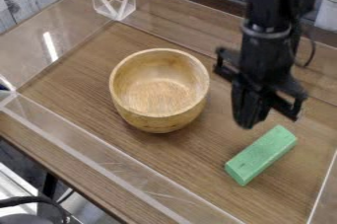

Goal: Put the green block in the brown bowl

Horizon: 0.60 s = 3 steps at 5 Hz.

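The green block (259, 156) lies flat on the wooden table at the lower right, a bright green bar angled up to the right. The brown bowl (160, 89), round, wooden and empty, sits left of centre. My gripper (250, 121) hangs above the table between the bowl and the block, its black fingers pointing down and shut with nothing in them. The fingertips are just above and left of the block's upper end, apart from it.
A clear acrylic wall (79, 147) runs along the table's front and left edges. A small clear acrylic stand (114, 3) sits at the back left. The table's right edge (329, 174) is close to the block.
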Tool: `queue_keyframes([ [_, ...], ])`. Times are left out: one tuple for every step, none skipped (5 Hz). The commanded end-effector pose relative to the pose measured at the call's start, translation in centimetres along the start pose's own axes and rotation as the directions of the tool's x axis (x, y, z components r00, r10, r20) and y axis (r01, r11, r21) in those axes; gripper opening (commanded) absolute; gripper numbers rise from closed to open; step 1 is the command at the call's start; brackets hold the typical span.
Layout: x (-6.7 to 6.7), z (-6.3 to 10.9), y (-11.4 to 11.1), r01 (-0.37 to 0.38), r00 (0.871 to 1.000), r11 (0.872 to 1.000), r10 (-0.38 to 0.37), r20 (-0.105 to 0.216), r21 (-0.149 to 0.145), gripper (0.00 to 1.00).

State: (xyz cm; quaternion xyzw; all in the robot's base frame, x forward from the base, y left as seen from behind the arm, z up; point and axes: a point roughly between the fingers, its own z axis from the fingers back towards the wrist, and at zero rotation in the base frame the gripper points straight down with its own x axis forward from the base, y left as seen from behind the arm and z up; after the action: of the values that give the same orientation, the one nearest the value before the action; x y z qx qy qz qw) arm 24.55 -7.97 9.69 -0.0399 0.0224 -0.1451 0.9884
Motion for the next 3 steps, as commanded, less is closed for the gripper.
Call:
queue_keyframes([
  [0.7,0.7,0.2,0.003,0.998,1.000,-0.003,0.062,0.002,0.00],
  [0.8,0.1,0.1,0.011,0.998,1.000,-0.011,0.054,-0.002,1.00],
  [1.0,-0.5,0.0,0.019,0.999,1.000,-0.019,0.047,-0.005,1.00],
])
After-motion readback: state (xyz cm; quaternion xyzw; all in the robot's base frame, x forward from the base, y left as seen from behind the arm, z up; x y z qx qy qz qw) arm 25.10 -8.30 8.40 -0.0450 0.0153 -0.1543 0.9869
